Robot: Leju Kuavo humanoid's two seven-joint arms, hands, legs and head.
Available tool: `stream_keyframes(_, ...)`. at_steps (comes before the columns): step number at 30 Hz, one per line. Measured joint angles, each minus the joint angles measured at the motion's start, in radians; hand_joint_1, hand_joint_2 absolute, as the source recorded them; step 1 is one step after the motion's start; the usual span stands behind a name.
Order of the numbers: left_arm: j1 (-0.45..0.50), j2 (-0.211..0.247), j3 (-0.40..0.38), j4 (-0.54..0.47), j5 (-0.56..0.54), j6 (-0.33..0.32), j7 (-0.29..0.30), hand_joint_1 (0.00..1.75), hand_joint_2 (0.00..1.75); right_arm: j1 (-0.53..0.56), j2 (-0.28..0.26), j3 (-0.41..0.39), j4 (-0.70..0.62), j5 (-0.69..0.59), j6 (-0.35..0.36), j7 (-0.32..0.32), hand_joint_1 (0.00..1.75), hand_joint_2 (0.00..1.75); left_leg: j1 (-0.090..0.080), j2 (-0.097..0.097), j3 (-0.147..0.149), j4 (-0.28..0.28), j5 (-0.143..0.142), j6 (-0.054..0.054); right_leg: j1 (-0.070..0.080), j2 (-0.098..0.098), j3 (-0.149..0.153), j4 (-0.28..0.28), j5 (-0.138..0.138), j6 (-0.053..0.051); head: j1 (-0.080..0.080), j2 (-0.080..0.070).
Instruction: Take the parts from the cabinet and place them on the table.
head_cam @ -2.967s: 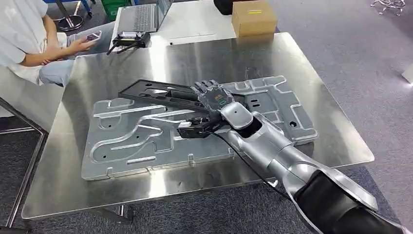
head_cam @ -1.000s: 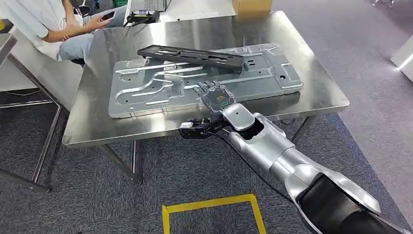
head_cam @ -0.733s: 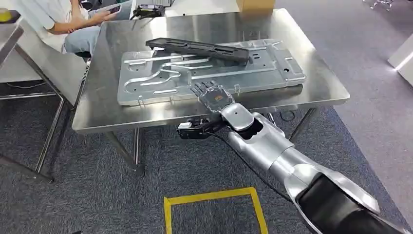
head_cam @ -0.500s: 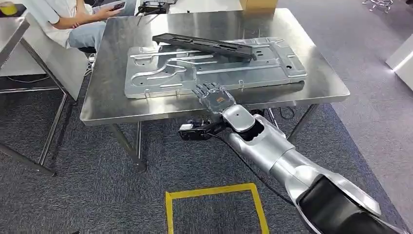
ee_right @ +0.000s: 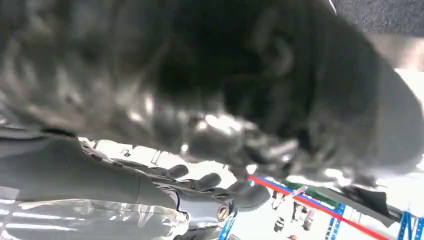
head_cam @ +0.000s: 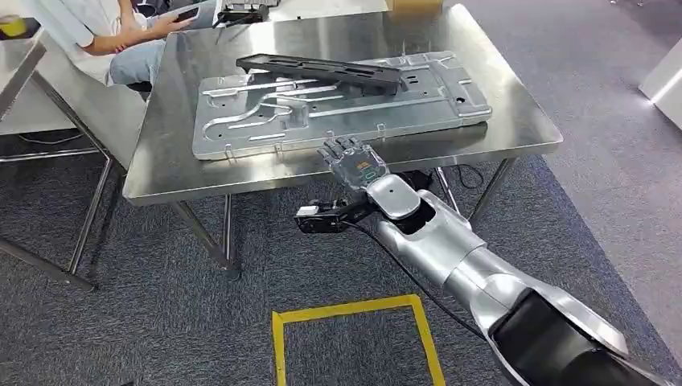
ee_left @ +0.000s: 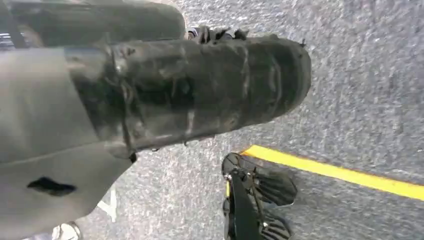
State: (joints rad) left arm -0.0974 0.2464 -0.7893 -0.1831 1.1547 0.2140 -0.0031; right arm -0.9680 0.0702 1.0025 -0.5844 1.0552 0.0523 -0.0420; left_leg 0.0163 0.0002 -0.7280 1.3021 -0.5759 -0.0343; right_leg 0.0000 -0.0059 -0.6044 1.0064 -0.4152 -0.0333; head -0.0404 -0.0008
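The two parts lie on the steel tabletop (head_cam: pixel 515 133): a large silver stamped panel (head_cam: pixel 338 104) flat across its middle, and a long black part (head_cam: pixel 322 71) resting on top of the panel along its far side, one end tilted slightly up. The right hand (head_cam: pixel 351 158) hangs over the near edge of the tabletop, just clear of the panel's near rim, with its fingers (head_cam: pixel 338 146) spread and nothing in them. The left hand (ee_left: pixel 200 95) hangs low over the grey carpet by a yellow floor line (ee_left: pixel 340 172); its dark back faces the wrist camera and I cannot tell how its fingers lie. Judged from this, the placing looks done, so the risks lie in the withdrawal. The spread fingers sit close to the panel's raised tabs; if the arm swings sideways rather than straight back, a fingertip could catch the rim and drag the panel toward the edge. The black part merely rests on the panel, so any jolt to the panel could make it slide or tip off. A black cable and small dark module (head_cam: pixel 322 215) hang below the right wrist near the tabletop's edge and could snag on it. A seated person (head_cam: pixel 104 32) is at the far left corner, within reach of a part pushed that way.
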Motion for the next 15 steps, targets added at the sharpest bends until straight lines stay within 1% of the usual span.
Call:
stream_keyframes(1,0.001,0.0,0.0,0.0,0.0,0.0,0.0,0.0,0.0,0.002,0.0,0.0,0.0,0.0,0.0,0.0,0.0,0.0,0.0,0.0,0.015,-0.025,0.023,0.0,0.0,0.0,-0.003,0.004,0.0,0.0,0.0,0.0)
stream_keyframes(2,0.001,0.0,0.0,0.0,0.0,0.0,0.0,0.0,0.0,0.002,0.0,0.0,0.0,0.0,0.0,0.0,0.0,0.0,0.0,0.0,0.054,-0.097,0.065,0.001,0.0,0.001,-0.006,0.01,0.0,0.0,0.0,0.0)
stream_keyframes(3,-0.001,0.001,0.0,0.0,0.0,0.0,0.0,0.0,0.0,0.001,0.0,0.0,0.0,0.0,0.0,0.0,0.0,0.0,0.001,0.0,0.102,-0.187,0.105,0.002,-0.001,0.001,-0.007,0.015,-0.002,0.002,0.0,0.0)
stream_keyframes(4,-0.002,0.002,0.0,0.0,0.0,0.0,0.0,0.0,0.0,-0.001,0.0,0.0,0.0,0.0,0.0,0.0,0.0,0.0,0.001,0.001,0.135,-0.26,0.115,0.005,-0.001,0.001,-0.01,0.022,-0.005,0.007,0.0,0.0)
stream_keyframes(5,-0.003,0.002,0.0,0.0,0.0,0.0,0.0,0.0,0.0,-0.003,0.0,0.0,0.0,0.0,0.0,0.0,0.0,0.0,-0.008,-0.001,0.149,-0.274,0.105,0.01,0.008,0.002,-0.018,0.029,-0.006,0.011,-0.002,0.0)
stream_keyframes(6,-0.003,0.002,0.0,0.0,0.0,0.0,0.0,0.0,0.0,-0.003,0.0,0.0,0.0,0.0,0.0,0.0,0.0,0.0,-0.006,-0.003,0.142,-0.271,0.11,0.021,0.007,0.002,-0.022,0.029,-0.002,0.016,0.0,0.0)
stream_keyframes(8,-0.001,0.002,0.0,0.0,0.0,0.0,0.0,0.0,0.0,-0.001,0.0,0.0,0.0,0.0,0.0,0.0,0.0,0.0,-0.007,-0.003,0.137,-0.27,0.113,0.029,0.006,0.002,-0.023,0.025,0.004,0.025,-0.001,0.0)
stream_keyframes(9,-0.001,0.001,0.0,0.0,0.0,0.0,0.0,0.0,0.0,-0.001,0.0,0.0,0.0,0.0,0.0,0.0,0.0,0.0,-0.002,-0.003,0.137,-0.277,0.12,0.039,0.01,0.002,-0.024,0.027,0.003,0.028,-0.001,0.0)
stream_keyframes(10,-0.003,0.001,0.0,0.0,0.0,0.0,0.0,0.0,0.0,-0.002,0.0,0.0,0.0,0.0,0.0,0.0,0.0,0.0,0.0,-0.001,0.137,-0.281,0.125,0.047,0.005,0.004,-0.032,0.04,-0.011,0.035,-0.001,0.0)
stream_keyframes(11,-0.003,0.001,0.0,0.0,0.0,0.0,0.0,0.0,0.0,-0.003,0.0,0.0,0.0,0.0,0.0,0.0,0.0,0.0,0.0,-0.001,0.136,-0.282,0.128,0.052,0.005,0.005,-0.052,0.084,-0.047,0.041,0.005,0.0)
stream_keyframes(13,-0.003,0.001,0.0,0.0,0.0,0.0,0.0,0.0,0.0,-0.001,0.0,0.0,0.0,0.0,0.0,0.0,0.0,0.0,-0.001,-0.001,0.129,-0.281,0.131,0.057,0.001,0.005,-0.12,0.243,-0.126,0.048,0.006,0.0)
stream_keyframes(14,-0.002,0.001,0.0,0.0,0.0,0.0,0.0,0.0,0.0,0.002,0.0,0.0,0.0,0.0,0.0,0.0,0.0,0.0,-0.002,-0.001,0.125,-0.28,0.132,0.058,0.0,0.005,-0.148,0.306,-0.148,0.05,0.006,0.0)
stream_keyframes(15,-0.002,0.001,0.0,0.0,0.0,0.0,0.0,0.0,0.0,0.005,0.0,0.0,0.0,0.0,0.0,0.0,0.0,0.0,-0.002,-0.002,0.123,-0.278,0.132,0.058,-0.001,0.005,-0.16,0.334,-0.149,0.051,0.006,0.0)
